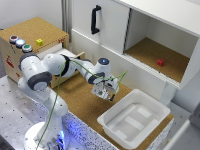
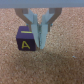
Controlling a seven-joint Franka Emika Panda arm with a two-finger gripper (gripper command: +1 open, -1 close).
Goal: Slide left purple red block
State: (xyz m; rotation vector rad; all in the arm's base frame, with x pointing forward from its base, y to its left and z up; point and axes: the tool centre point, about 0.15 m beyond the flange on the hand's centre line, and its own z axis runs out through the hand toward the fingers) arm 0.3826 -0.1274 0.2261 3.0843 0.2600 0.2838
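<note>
Close under my wrist: gripper (image 2: pixel 39 31) just above the cork tabletop (image 2: pixel 55 65), fingers (image 2: pixel 43 35) nearly together, grasping nothing. Purple block (image 2: pixel 25 41) sits touching one finger's outer side, letter A showing.

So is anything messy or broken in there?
Nothing looks broken or spilled. The gripper is right beside the purple block on the cork table. The red cube sits neatly in the cabinet, the yellow cube on the wooden box.
</note>
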